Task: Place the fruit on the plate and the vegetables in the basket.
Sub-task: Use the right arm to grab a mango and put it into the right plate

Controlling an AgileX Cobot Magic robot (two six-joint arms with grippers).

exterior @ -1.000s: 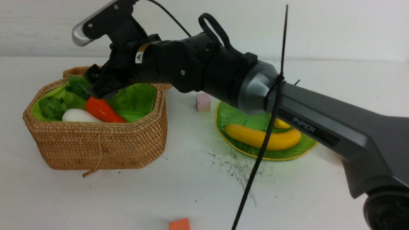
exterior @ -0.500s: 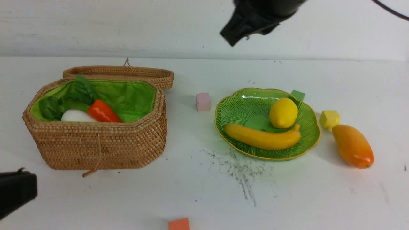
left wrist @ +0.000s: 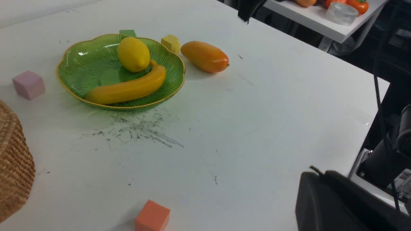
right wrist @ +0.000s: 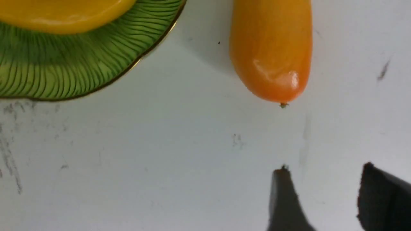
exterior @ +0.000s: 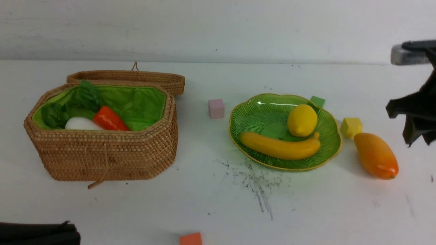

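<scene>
Since half a second ago the right gripper (exterior: pixel 414 122) has swung from high over the middle of the scene to the far right edge above the table, and the left gripper (exterior: pixel 37 233) has dropped lower at the near left corner; nothing on the table has shifted. White table (exterior: pixel 211 190) carries a patch of dark scuff marks (exterior: pixel 253 178) in front of the plate (exterior: pixel 262 112), and a white wall runs behind it; the left wrist view shows a second white table (left wrist: pixel 321 24) past the far edge, holding a roll of clear tape (left wrist: pixel 342 12) and some orange pieces. No writing can be read. The right gripper's two dark fingers (right wrist: pixel 284 199) stand apart over bare table, holding nothing, just short of the mango (exterior: pixel 375 156), which lies on the table right of the plate. The left gripper shows only as a dark block, but its jaws are shut. Banana (exterior: pixel 279 146) and lemon (exterior: pixel 302 120) lie touching on the plate. Carrot (exterior: pixel 109 119) and radish (exterior: pixel 81 124) sit inside the open basket (exterior: pixel 102 153). Pink (exterior: pixel 216 108), green (exterior: pixel 317 101), yellow (exterior: pixel 351 127) and orange (exterior: pixel 191 239) cubes lie scattered about.
</scene>
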